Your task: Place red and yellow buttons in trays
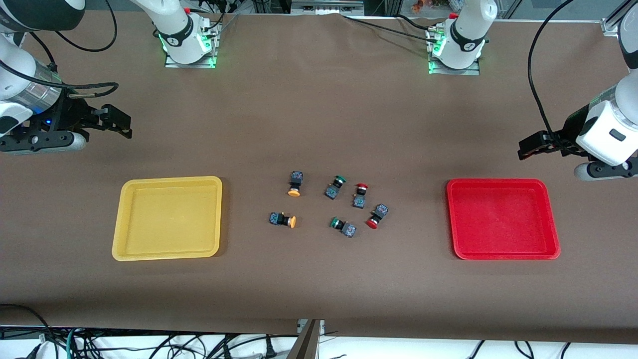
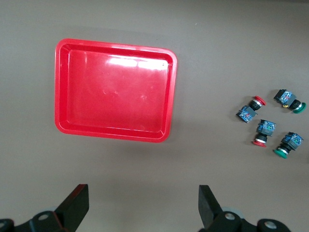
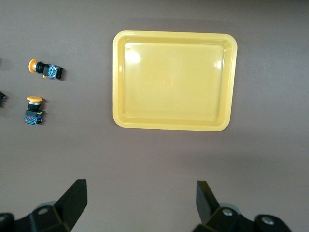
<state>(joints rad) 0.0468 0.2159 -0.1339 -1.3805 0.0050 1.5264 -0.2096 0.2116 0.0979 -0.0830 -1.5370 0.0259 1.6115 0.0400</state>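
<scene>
While both trays — yellow tray [image 1: 168, 218], red tray [image 1: 502, 219] — sit bare mid-frame, you're at the start: left tool [image 2: 144, 203] and right tool [image 3: 140, 200] hang released; reach first for a red button [image 1: 360, 195] at centre.

In the right wrist view a dark object [image 3: 2, 98] is cut off at the picture's edge beside the two yellow-capped buttons [image 3: 35, 110]; it is perhaps another switch, but too little shows to tell. In both wrist views only the fingertips of the left gripper [image 2: 143, 205] and the right gripper [image 3: 141, 203] show, their bodies cropped. In the front view both arms run out of the picture at its sides.
</scene>
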